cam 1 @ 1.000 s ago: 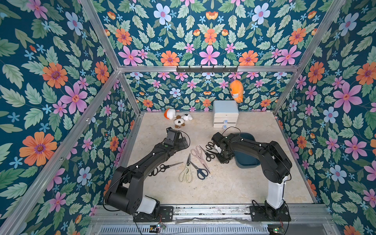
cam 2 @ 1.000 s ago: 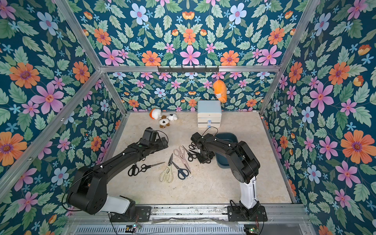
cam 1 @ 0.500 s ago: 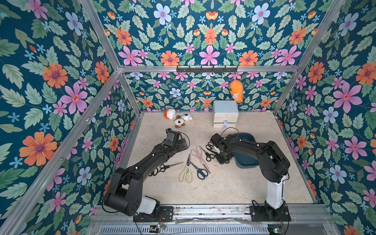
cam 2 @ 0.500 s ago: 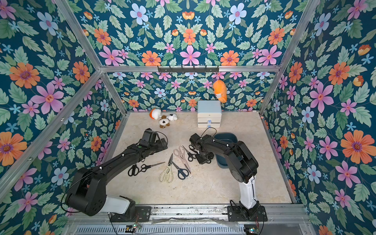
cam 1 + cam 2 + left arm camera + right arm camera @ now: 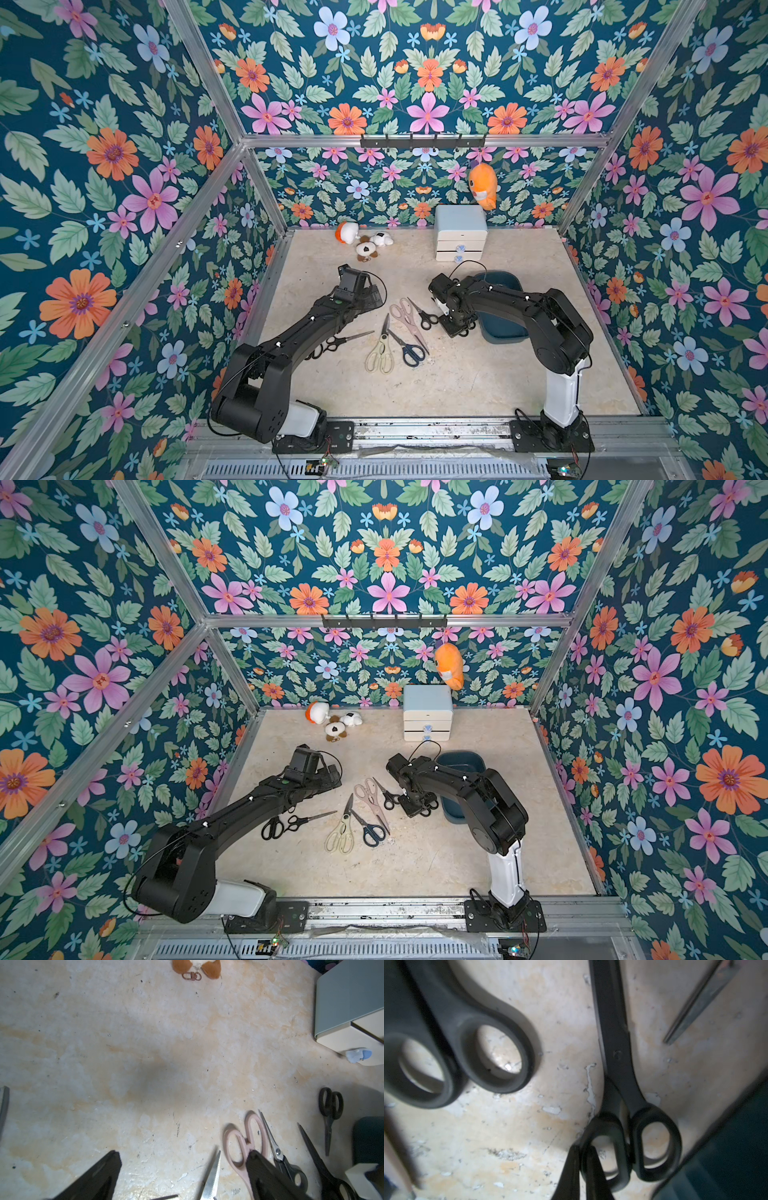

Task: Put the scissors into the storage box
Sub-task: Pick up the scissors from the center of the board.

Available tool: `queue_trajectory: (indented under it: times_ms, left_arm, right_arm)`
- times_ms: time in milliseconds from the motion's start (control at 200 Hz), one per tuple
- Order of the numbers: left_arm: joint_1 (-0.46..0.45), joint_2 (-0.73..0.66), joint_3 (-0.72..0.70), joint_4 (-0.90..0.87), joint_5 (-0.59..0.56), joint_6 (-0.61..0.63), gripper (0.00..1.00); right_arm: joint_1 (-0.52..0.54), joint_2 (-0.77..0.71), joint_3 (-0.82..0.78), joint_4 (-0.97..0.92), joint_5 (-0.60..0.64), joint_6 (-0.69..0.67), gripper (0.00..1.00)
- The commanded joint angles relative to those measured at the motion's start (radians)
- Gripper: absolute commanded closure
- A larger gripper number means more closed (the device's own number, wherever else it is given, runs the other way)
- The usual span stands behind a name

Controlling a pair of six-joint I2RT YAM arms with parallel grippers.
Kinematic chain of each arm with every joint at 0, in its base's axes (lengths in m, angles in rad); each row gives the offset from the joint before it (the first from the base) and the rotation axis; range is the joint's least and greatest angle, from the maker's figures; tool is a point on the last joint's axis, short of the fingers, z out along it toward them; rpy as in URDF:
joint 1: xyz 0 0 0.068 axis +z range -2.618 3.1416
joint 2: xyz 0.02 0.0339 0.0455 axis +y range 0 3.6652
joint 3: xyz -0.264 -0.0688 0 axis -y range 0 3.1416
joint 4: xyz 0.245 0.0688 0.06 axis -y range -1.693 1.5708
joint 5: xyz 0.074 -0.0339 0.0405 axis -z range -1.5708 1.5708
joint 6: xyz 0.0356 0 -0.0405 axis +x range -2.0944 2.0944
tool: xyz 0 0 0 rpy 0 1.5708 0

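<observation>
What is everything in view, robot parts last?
storage box: one, dark teal, right of centre
cream scissors: one, cream, table centre
dark-blue scissors: one, blue handles, beside cream pair
pinkish scissors: one, pinkish-grey, centre
black-handled scissors: at least three, black, centre
all-black scissors: one, black, beside storage box
drawer cabinet: one, white, back
plush toys: three, white-brown-orange, back of table
orange plush: one, orange, hanging at back
left gripper: open, above table
right gripper: shut on all-black scissors' handle

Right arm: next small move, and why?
Probably lift straight up a little. The right gripper is shut on a handle loop of the black scissors, which lie flat on the table beside the storage box; raising them should let them clear the box wall before swinging over it.
</observation>
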Motion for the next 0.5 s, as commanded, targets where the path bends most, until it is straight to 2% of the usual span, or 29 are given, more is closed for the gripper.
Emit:
queue_trajectory:
  times_ms: [0,280,495]
  left_arm:
    - [0.001,0.005,0.004,0.011,-0.004,0.006,0.01]
    - [0.0,0.028,0.016,0.019,0.009,0.008,0.01]
    - [0.0,0.1,0.069,0.032,0.053,0.011,0.01]
  right_arm:
    - [0.003,0.007,-0.013,0.021,-0.005,-0.009,1.0]
    - [0.005,-0.101,0.054,-0.007,-0.056,0.075,1.0]
    - [0.004,-0.198,0.097,-0.042,-0.046,0.16,1.0]
